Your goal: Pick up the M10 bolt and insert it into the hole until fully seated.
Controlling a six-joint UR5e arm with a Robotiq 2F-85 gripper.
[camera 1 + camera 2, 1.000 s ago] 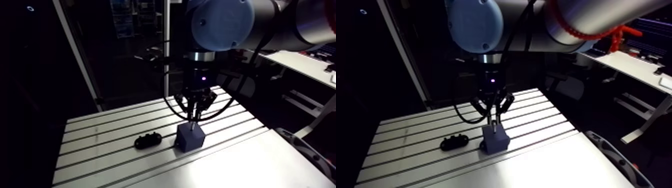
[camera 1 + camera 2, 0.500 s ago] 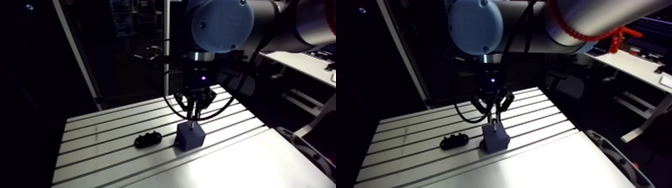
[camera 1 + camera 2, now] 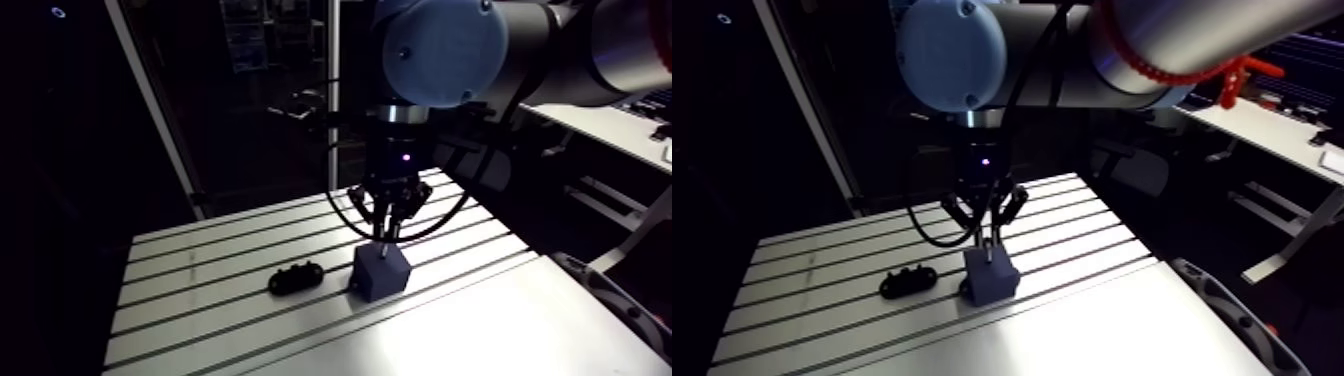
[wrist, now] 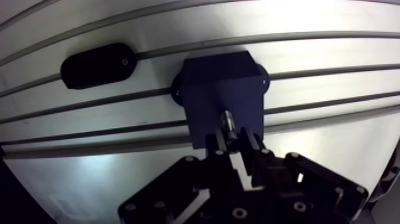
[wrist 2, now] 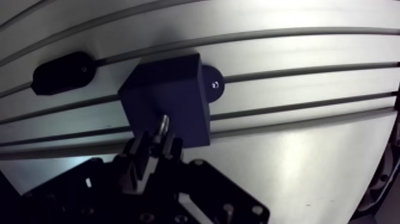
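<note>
A dark blue block (image 4: 223, 98) is fixed on the slotted table, standing across two slots. My gripper (image 4: 236, 143) hangs right over its top face, shut on a small metal bolt (image 4: 227, 121) that points down at the block. In the wrist view the bolt's tip lies against the block's top; the hole itself is hidden under it. In the arm view the gripper (image 3: 385, 232) reaches down onto the block (image 3: 380, 272) from straight above.
A black oval holder (image 4: 98, 64) lies on the table beside the block, a short way off (image 3: 296, 280). A smooth plate (image 3: 480, 335) covers the table's near part, in front of the slotted aluminium table (image 3: 200, 260).
The gripper has sunk a little toward the block with the bolt in it. The block and the black holder have stayed put.
</note>
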